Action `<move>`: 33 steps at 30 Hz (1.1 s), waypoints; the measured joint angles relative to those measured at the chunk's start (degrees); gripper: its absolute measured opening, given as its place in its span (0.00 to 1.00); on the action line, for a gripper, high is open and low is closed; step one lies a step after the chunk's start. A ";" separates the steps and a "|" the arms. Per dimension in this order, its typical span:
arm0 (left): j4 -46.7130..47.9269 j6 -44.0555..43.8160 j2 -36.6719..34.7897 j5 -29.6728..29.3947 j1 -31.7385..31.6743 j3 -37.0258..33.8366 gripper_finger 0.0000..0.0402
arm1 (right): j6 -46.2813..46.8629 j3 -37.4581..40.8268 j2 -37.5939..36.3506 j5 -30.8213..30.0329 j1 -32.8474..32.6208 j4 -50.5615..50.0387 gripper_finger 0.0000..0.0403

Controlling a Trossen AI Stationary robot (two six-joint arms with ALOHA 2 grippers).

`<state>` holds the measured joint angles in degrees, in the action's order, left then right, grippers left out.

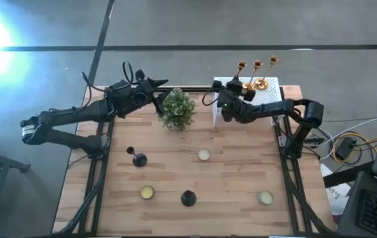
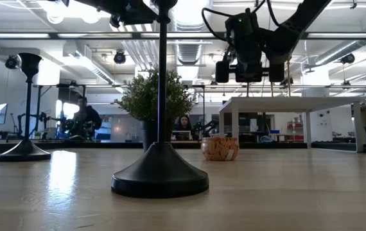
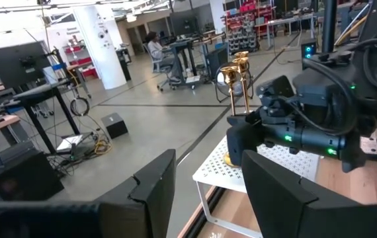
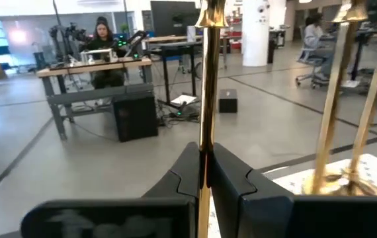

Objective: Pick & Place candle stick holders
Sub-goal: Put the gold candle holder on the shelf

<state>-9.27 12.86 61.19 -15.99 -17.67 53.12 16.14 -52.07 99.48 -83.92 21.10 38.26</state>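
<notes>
Three gold candle stick holders stand over the white perforated box (image 1: 268, 89) at the table's far right. My right gripper (image 4: 205, 178) is shut on the leftmost one (image 1: 242, 66). The other two (image 4: 334, 99) (image 4: 372, 106) stand on their round bases on the box. Two black candle stick holders (image 1: 137, 158) (image 1: 188, 198) stand on their bases on the near half of the table. My left gripper (image 3: 208, 192) hovers open and empty at the far edge, beside the potted plant (image 1: 176, 109). My right gripper pinches the gold holder's slim stem (image 4: 206, 142) between its two fingers, well below the cup at its top. The fingers come level from the table's near side and lie across the stem. The holder stays upright. My own fingers hide its base, so I cannot tell if it rests on the box.
Three small round candles (image 1: 204, 155) (image 1: 147, 192) (image 1: 265, 197) sit on the wooden table. The bushy plant stands between the two grippers. Open wood lies across the table's middle. In the low view the nearer black holder (image 2: 160, 173) fills the foreground.
</notes>
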 joint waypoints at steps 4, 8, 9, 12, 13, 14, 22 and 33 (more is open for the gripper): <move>0.00 0.00 0.00 0.00 0.00 0.00 0.45 | -0.05 0.00 -0.02 0.39 0.79 0.04 0.03; 0.01 0.00 0.00 0.00 0.00 0.00 0.44 | -1.05 -0.22 -0.02 1.22 1.57 -0.02 0.03; 0.00 0.00 0.00 0.00 0.00 0.00 0.45 | -1.16 -0.24 -0.02 1.48 1.76 -0.04 0.03; 0.02 0.00 0.00 0.02 0.00 0.00 0.44 | -1.16 -0.24 -0.02 1.77 2.35 -0.05 0.03; 0.06 0.00 0.00 0.02 0.00 0.00 0.44 | -1.25 -0.24 -0.02 2.00 2.52 -0.07 0.03; 0.08 0.00 0.00 0.02 0.00 0.00 0.44 | -1.29 -0.26 -0.02 2.13 2.60 -0.07 0.03; 0.28 -0.44 0.00 0.02 0.04 0.02 0.45 | -1.35 -0.26 -0.02 3.58 3.99 -0.09 0.03; 0.35 -1.01 0.00 0.02 0.02 0.04 0.45 | -2.53 -0.28 -0.04 5.59 5.31 -0.07 0.03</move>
<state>-8.93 11.85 61.19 -15.97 -17.65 53.17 13.61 -52.36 99.44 -78.32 26.41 38.20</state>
